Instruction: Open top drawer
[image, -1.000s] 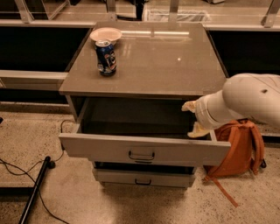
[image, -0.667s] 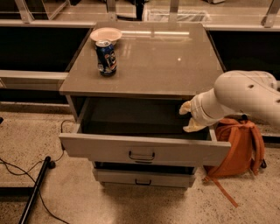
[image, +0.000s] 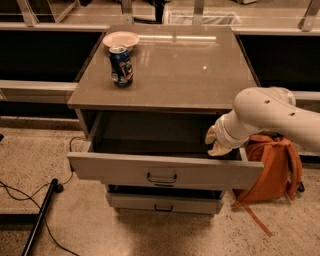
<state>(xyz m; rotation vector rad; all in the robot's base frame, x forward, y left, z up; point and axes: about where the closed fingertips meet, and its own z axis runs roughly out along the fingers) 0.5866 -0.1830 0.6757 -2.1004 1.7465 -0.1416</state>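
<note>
Grey top drawer sits pulled well out of the grey cabinet, its flat front facing the camera and its long axis running left–right, with the plain box interior showing. The dark loop handle is at the middle of the front, with nothing on it. The gripper is at the drawer's right end, over the interior just behind the front panel and close to the right side wall. That puts it up and to the right of the handle, on the far side of the front from it. The gripper is partly open, and contact with the drawer cannot be told. The white arm reaches in from the right edge of the view, above an orange backpack on the floor beside the cabinet. Judgement: the opening looks largely done. Any further pull goes toward the camera, square to the front, and from this off-centre spot it could skew the drawer. A narrower lower drawer below looks partly open. A blue soda can and a pale bowl stand at the back-left of the cabinet top — well apart from the gripper.
</note>
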